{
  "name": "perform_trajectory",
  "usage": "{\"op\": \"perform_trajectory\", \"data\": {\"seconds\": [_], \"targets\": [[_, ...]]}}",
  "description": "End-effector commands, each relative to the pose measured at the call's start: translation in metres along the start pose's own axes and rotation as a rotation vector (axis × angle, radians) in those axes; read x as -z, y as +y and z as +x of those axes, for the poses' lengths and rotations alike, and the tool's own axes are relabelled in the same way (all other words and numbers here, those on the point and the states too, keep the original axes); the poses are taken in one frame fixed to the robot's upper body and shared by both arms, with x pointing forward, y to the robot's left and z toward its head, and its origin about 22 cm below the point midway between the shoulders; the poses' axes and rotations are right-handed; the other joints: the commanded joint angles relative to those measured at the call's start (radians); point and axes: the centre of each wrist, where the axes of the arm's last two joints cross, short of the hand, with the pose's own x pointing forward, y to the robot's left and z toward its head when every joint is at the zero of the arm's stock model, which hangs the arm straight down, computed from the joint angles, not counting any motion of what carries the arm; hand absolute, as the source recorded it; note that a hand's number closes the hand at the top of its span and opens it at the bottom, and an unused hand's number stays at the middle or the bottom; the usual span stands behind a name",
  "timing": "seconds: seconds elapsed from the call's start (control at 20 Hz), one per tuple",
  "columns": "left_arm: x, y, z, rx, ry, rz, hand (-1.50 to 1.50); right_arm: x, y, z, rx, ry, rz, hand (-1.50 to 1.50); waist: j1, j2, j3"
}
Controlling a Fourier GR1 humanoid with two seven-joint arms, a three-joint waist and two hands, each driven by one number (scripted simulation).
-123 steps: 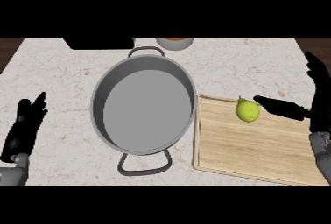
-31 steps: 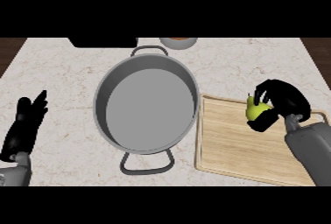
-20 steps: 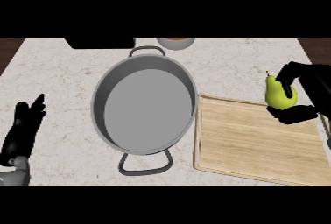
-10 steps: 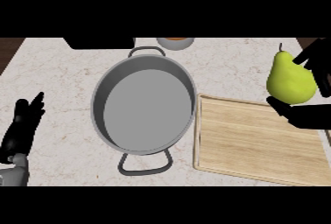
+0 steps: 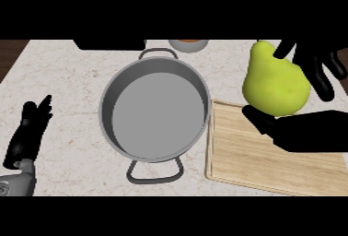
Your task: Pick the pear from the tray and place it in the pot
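Above the pale wooden tray (image 5: 272,161), your right hand (image 5: 306,129) curls round the yellow-green pear (image 5: 275,83), held up beside the grey oval metal pot (image 5: 155,113). Your left hand (image 5: 31,131) rests open on the marble surface (image 5: 61,73).

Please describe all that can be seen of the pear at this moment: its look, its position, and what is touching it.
The pear is yellow-green with a smooth, slightly shiny skin, narrow at the top and wide and round below. It stands roughly upright, narrow end up, at the upper right of the view, above the far edge of the wooden tray and to the right of the pot. The right hand holds it: fingers curl over its right side and the thumb presses under its base. No stem shows.
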Motion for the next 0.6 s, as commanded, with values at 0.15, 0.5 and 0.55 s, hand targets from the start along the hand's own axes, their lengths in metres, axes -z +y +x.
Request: {"op": "perform_trajectory", "data": {"seconds": [0.15,0.5,0.55], "targets": [[-0.002,-0.006,-0.012,-0.006,-0.002,-0.026,0.0,0.047,0.044,0.06,0.017,0.06,0.118,1.5,0.014,0.002,0.0],[-0.008,-0.006,0.004,0.012,-0.018,-0.013,0.0,0.09,0.093,0.063,0.028,0.063,0.238,1.5,0.015,0.004,0.001],[0.004,-0.012,-0.013,0.017,-0.003,0.0,0.0,0.081,0.106,0.055,0.026,0.068,0.288,1.5,0.002,0.006,0.001]]}}
